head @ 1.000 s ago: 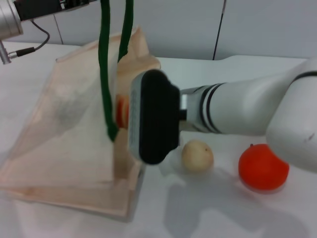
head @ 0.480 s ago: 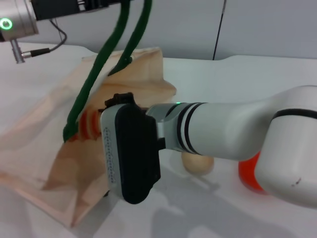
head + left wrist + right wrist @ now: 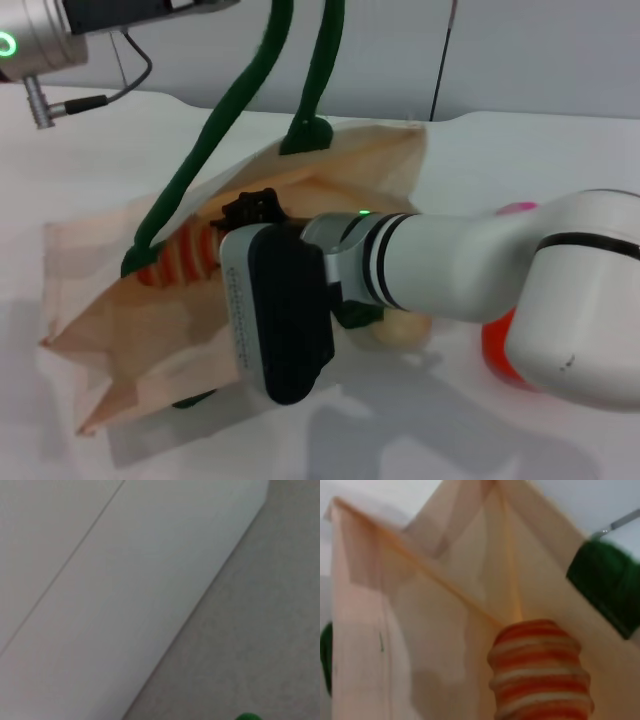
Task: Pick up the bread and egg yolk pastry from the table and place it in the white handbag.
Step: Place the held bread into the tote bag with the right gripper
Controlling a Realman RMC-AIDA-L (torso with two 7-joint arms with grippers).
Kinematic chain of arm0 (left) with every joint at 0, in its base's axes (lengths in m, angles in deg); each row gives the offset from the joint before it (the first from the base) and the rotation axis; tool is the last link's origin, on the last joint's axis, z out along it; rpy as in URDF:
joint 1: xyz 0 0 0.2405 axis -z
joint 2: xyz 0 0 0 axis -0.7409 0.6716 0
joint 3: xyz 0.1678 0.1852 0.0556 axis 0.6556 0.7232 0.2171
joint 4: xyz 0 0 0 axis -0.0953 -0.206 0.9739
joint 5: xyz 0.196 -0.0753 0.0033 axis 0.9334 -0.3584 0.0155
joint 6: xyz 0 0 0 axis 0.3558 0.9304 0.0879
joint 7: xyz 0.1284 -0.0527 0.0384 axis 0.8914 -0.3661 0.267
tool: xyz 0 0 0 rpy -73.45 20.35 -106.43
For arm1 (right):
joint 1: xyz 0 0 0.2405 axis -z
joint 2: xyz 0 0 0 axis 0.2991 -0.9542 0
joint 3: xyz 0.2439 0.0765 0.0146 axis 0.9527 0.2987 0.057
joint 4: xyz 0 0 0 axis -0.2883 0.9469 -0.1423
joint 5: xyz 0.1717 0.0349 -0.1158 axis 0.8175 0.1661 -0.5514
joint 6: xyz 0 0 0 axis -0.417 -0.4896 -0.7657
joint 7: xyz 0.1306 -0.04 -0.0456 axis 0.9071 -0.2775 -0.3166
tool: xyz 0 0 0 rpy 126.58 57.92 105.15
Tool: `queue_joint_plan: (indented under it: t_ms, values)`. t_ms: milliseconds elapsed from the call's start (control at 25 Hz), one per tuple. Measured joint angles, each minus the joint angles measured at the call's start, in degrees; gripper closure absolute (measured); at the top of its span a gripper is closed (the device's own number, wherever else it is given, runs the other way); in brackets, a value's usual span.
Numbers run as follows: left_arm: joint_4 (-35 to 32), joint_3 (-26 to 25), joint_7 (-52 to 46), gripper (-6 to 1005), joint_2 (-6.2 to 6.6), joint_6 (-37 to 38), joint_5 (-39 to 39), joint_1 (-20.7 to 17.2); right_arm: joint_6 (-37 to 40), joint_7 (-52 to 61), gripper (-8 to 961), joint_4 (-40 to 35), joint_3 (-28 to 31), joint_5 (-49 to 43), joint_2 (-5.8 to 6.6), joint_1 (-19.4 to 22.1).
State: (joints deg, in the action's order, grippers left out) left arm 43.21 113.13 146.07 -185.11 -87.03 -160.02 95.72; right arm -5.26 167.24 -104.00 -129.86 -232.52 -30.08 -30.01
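Striped bread [image 3: 180, 256] inside white handbag [image 3: 120, 330], right claw [image 3: 255, 212] holding it

Count by kind:

- Striped bread [image 3: 185, 255]: one, inside the bag mouth.
- White handbag [image 3: 130, 330]: one, left of centre on the table [image 3: 520, 440].
- Green rope handles [image 3: 215, 120]: two strands.
- Egg yolk pastry [image 3: 405, 328]: one, partly hidden behind the right arm.
- Orange-red ball [image 3: 497, 352]: one, right side, partly hidden.
- Pink item [image 3: 515, 209]: one, only its edge showing past the right arm.
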Motion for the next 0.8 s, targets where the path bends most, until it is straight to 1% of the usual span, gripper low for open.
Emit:
queue_joint_plan:
  t_ms: [200,480,680,800]
  values:
    - [0.0,-0.1,-1.0,885,0.07,-4.0,-3.5,-1.1,-3.9,0.3,611,4.5,-0.1,0.1,-0.17,-1.0]
    - [0.0,-0.1,-2.2,885,0.77,-8.2,-9.1,-3.8,-10.0,0.4,616,8.8,-0.3,0.1,-0.27,-1.5]
    - [0.0,-0.2,-2.7,885,1.47,-8.8,-11.2,-5.4,-14.6,0.4,614,10.1,-0.3,1.7,-0.33,-1.1]
    - [0.0,-0.5,-2.7,885,1.86,-8.3,-11.8,-6.2,-14.8,0.5,595,10.1,-0.3,5.3,-0.29,-1.6]
